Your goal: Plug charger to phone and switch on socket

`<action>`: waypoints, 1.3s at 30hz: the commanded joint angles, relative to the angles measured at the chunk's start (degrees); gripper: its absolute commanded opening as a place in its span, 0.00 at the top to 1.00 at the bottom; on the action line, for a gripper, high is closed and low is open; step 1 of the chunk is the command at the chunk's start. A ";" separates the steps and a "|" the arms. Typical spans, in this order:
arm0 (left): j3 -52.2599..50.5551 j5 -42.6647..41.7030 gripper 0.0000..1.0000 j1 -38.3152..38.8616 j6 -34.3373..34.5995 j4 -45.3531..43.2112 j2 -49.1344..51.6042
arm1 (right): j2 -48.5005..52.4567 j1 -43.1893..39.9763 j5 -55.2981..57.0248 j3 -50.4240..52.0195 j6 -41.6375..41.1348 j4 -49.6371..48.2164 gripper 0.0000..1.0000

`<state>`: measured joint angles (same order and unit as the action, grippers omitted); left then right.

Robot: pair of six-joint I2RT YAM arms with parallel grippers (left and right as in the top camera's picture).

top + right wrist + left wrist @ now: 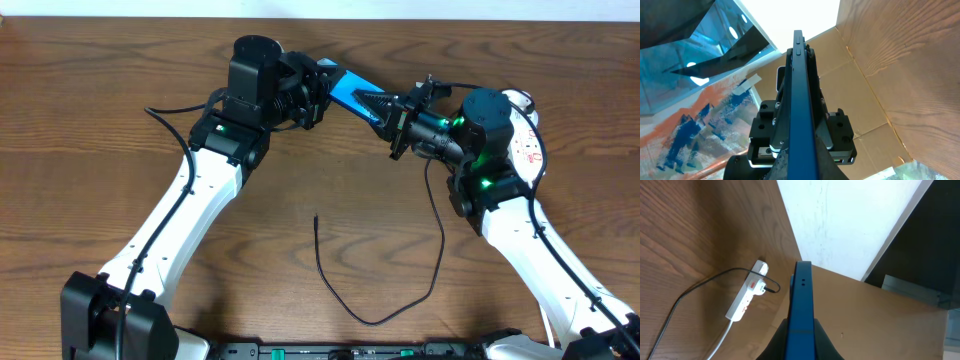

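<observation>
Held up off the table (100,120) between two grippers: phone (352,92), a thin, rigid blue slab with a smooth edge. Clamped at one end by left gripper (322,90), jaws clenched tight on it. Pinched at the other end by right gripper (393,115), jaws likewise closed hard onto it.

Lying loose on grainy brown wood near centre: charger (317,245), a thin black cable in a wide U, plug tip free and well apart from phone.

Half hidden beneath the right arm from overhead: socket (527,140), white plastic with red marks. Seen whole only from left wrist: socket (746,298) flat on the wood, narrow with a rounded end, a black cable reaching that end, white cord (720,339) trailing away.

Shown edge-on in both wrist views: phone (800,100), with two tiny holes in the rim from left wrist. Visible from right wrist: blocky black body of the left gripper behind the phone.
</observation>
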<state>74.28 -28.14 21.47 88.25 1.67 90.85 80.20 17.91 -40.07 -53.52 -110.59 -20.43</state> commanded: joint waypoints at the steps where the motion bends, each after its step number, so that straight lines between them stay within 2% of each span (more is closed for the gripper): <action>1: 0.52 0.39 0.93 -0.31 -1.01 -0.46 -1.05 | -0.48 0.63 -0.98 -1.11 -0.13 -0.17 0.98; 8: 0.52 0.39 0.93 -0.31 -1.01 -0.46 -1.05 | -0.48 0.61 -0.55 -1.11 -0.13 -0.15 0.99; 14: 0.52 0.39 0.93 -0.31 -1.01 -0.46 -1.05 | -0.48 0.61 -0.52 -1.11 1.62 -0.15 0.93; 16: 0.52 0.39 0.92 -0.31 -1.01 -0.46 -1.05 | -0.48 0.61 -0.50 -1.11 1.62 -0.15 0.88; 20: 0.52 0.39 0.92 -0.31 -1.01 -0.46 -1.05 | -0.46 0.61 -0.52 -1.11 1.62 -0.15 0.68; 22: 0.52 0.81 0.93 -0.31 -1.01 -0.46 -1.05 | -0.48 0.61 -0.52 -1.11 1.62 -0.15 0.52; 25: 0.52 0.83 0.92 -0.31 -1.01 -0.46 -1.05 | -0.46 0.61 -0.52 -1.11 2.36 -0.15 0.37; 35: 0.52 2.19 0.93 -2.38 -1.22 -0.17 -1.05 | -0.48 0.61 -0.55 -1.11 8.28 -0.15 0.08; 39: 0.52 1.60 0.92 -5.01 -1.22 2.03 -1.05 | -0.46 0.50 -0.50 -1.11 11.89 -0.15 0.01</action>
<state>74.28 -26.63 18.87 87.18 2.79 90.85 80.20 18.24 -40.34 -53.63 -103.33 -20.53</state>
